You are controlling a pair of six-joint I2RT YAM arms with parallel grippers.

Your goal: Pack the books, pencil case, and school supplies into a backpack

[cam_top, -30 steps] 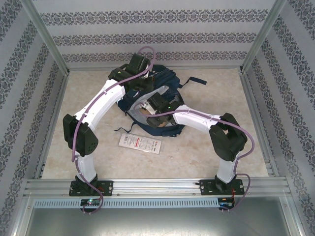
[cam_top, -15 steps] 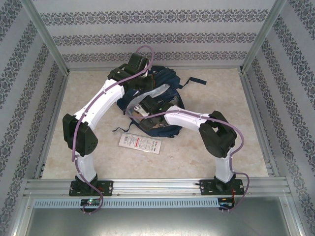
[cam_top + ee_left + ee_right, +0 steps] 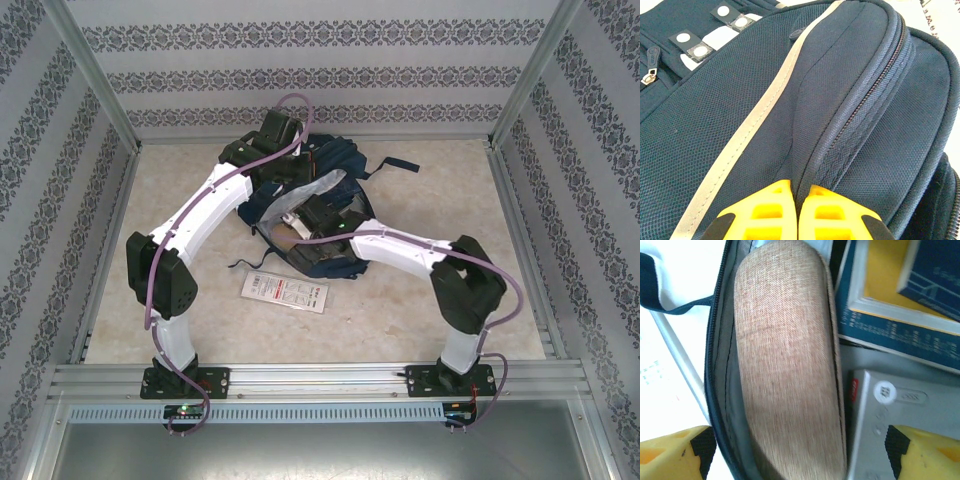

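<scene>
Pinching a raised fold of the backpack (image 3: 740,115), the left gripper (image 3: 797,212) is pressing its two yellow fingers (image 3: 772,212) together on the navy fabric. The left wrist view is showing the bag's outside. One pale reflective stripe (image 3: 765,110) is running diagonally away from the fingers on their left. One closed zipper (image 3: 860,105) is running away on their right.

The right wrist view is showing the inside of the bag. The right gripper (image 3: 800,460) is hanging over the open mouth with its jaws wide apart and gripping nothing. One tan woven pencil case (image 3: 785,365) is lying between them, clear of both fingers. Its long axis is pointing straight away from the gripper, along the bag's zipper rim on the left-hand side. To the right of the case, farther from the fingers, one navy book (image 3: 880,325) with a yellow label is lying flat. One grey flat item (image 3: 875,430) with a touch of red is sitting just beside the right-hand finger.

The overhead view is showing both arms meeting over the bag. One white packet (image 3: 285,291) with red print is lying flat on the table (image 3: 440,200), outside the bag and nearer the arm bases than either gripper.
</scene>
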